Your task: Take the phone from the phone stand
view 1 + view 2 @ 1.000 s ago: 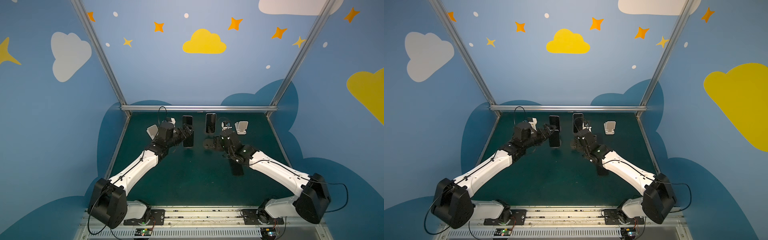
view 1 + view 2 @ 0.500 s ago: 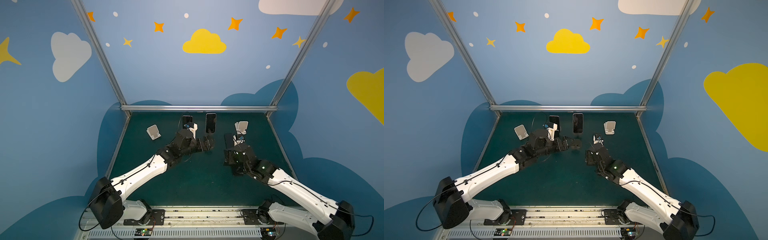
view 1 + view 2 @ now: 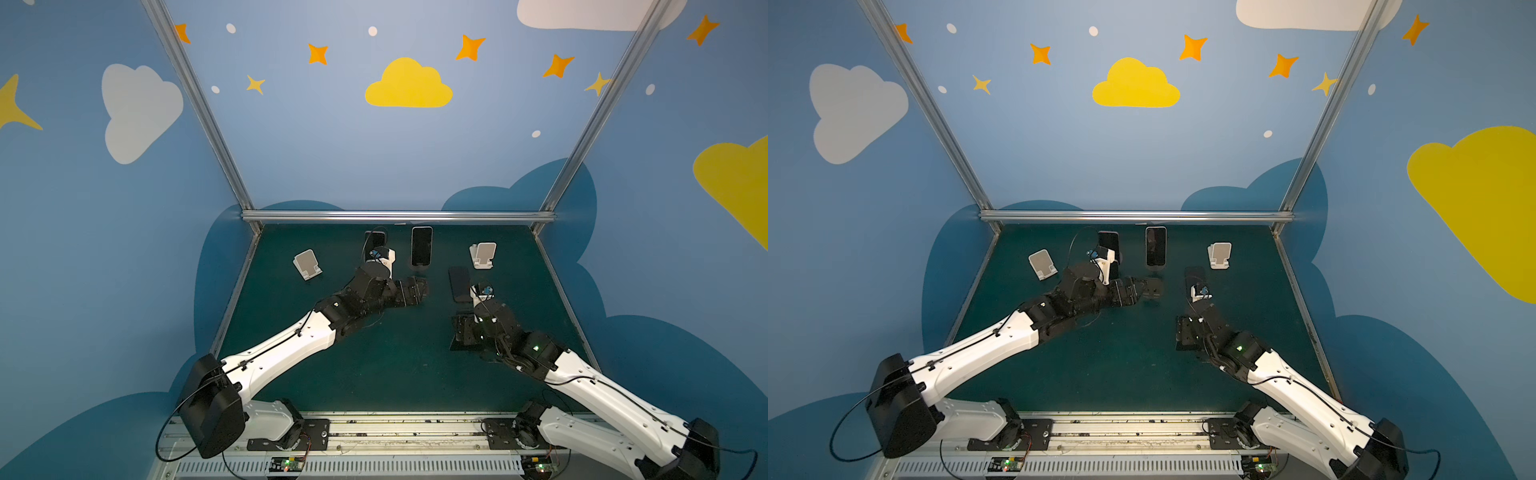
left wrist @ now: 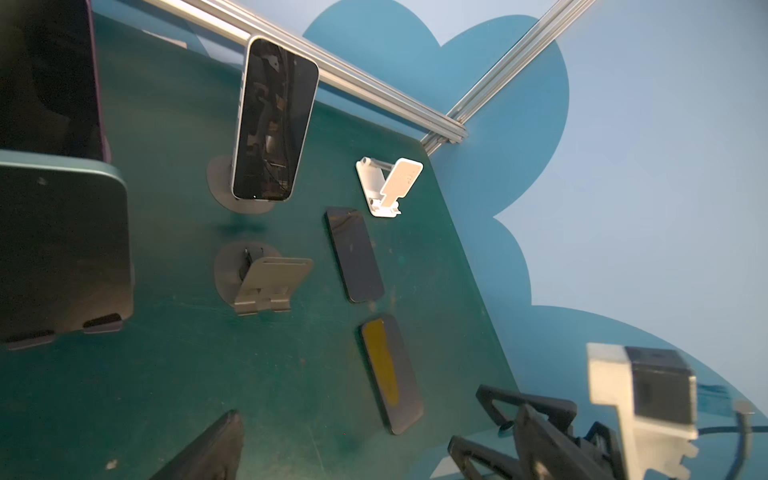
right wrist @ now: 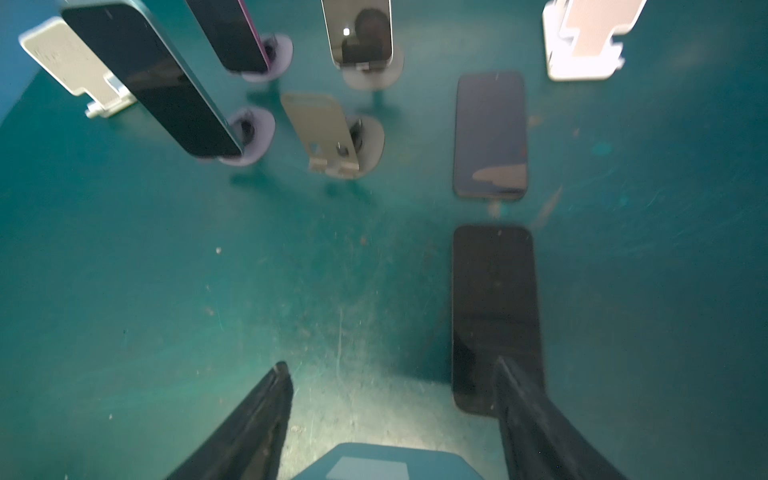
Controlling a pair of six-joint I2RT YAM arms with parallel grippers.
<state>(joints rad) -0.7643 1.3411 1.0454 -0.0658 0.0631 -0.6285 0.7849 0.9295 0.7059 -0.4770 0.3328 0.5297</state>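
Phone [image 5: 494,299] lies flat on the bench [image 5: 166,291], off its stand [image 5: 320,124], so left gripper [image 3: 417,291] and right gripper [image 5: 392,363] gape wide, holding nothing

worktop [image 3: 395,374]: dark teal green, pale scuffs | walls [image 3: 332,158]: light blue, darker blue cloud shapes low down | cloud [image 3: 408,85] upper centre: yellow | stars [image 3: 470,47]: orange | phone [image 4: 272,120]: black screen, silver rim | white stand [image 4: 388,187]: white | grey stand [image 4: 266,282]: grey | arms [image 3: 286,349]: white, black joints
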